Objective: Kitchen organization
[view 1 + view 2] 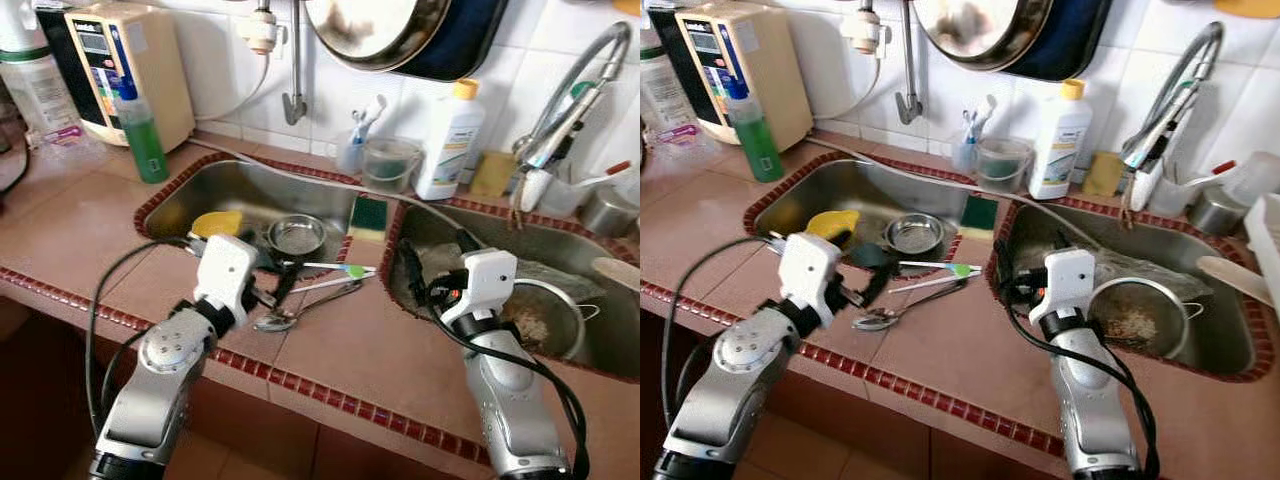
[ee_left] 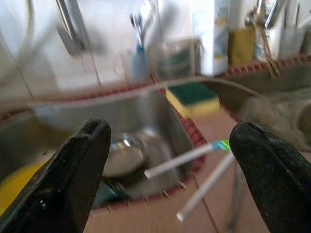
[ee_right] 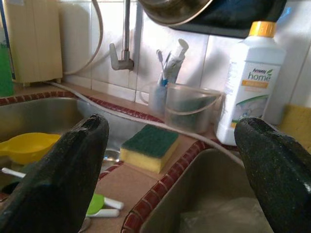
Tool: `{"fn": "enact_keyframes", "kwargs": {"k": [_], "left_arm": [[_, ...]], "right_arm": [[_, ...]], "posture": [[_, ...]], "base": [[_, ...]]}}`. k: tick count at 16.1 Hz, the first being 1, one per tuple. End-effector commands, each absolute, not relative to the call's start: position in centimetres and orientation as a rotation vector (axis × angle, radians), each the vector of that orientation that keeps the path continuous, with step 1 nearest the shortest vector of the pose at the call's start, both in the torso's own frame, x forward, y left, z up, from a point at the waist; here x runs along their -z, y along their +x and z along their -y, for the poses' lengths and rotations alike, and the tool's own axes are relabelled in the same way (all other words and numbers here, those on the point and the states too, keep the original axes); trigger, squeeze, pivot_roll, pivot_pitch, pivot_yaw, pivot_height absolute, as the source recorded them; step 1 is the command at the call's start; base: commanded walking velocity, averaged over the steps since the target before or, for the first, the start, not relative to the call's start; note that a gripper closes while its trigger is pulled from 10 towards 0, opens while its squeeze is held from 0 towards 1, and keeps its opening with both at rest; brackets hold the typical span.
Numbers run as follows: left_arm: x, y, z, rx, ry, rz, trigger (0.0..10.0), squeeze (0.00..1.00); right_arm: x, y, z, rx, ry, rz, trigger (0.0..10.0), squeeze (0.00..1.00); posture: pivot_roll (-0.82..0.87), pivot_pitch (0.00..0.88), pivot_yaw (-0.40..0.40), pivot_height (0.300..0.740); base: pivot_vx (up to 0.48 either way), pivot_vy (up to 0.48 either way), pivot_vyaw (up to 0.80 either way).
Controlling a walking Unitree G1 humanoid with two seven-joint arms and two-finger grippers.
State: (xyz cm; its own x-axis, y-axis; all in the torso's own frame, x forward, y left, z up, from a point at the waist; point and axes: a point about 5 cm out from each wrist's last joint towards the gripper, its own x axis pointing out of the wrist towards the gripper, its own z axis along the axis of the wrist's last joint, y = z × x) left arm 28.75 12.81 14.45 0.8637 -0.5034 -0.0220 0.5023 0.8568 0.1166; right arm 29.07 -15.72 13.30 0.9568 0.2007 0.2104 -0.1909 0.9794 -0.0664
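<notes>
Apparently little is tidied yet: the left end effector [image 1: 268, 292], spread and empty, hovers beside the spoon [image 1: 300, 311] and toothbrush [image 1: 325, 268] lying on the surface [image 1: 70, 225]; the right end effector [image 1: 412, 275], spread, holds nothing above the right sink [image 1: 560, 245].

The left gripper [image 2: 167, 170] has its two black fingers [image 2: 73, 179] spread wide at the lower corners of the frame. Between them, two white handles [image 2: 192, 182] lie across the red-tiled sink edge [image 2: 192, 133], one tipped green. A small steel bowl [image 2: 124, 155] sits in the basin at centre left. A yellow-green sponge [image 2: 192, 98] rests above centre, blurred.
</notes>
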Motion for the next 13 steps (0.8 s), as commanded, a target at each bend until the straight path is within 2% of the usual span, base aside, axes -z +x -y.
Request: {"fn": "enact_keyframes", "kwargs": {"k": [1,4,7,13], "left_arm": [[-14.1,28.5,-12.5,0.545,0.075,-0.037,10.0,0.00],[-13.1,27.7,-12.0,0.568,0.042,-0.113,10.0,0.00],[-12.9,26.5,-11.5,0.662,0.101,-0.133,10.0,0.00],[-13.5,26.7,-11.8,0.635,0.118,-0.128,10.0,0.00]], "right_arm": [[-14.0,28.8,15.8,-0.191,-0.051,0.243,10.0,0.00],[-14.1,28.5,15.8,-0.189,-0.061,0.244,10.0,0.00],[-14.2,28.5,15.9,-0.197,-0.074,0.241,10.0,0.00],[-14.8,29.3,15.5,-0.217,-0.086,0.257,10.0,0.00]], "posture": [[-0.14,0.001,-0.004,0.740],[-0.14,0.019,-0.001,0.740],[-0.12,0.037,-0.010,0.740],[-0.11,0.051,-0.014,0.740]], "base": [[0.000,0.000,0.00],[0.000,0.000,0.00],[0.000,0.000,0.00],[0.000,0.000,0.00]]}}
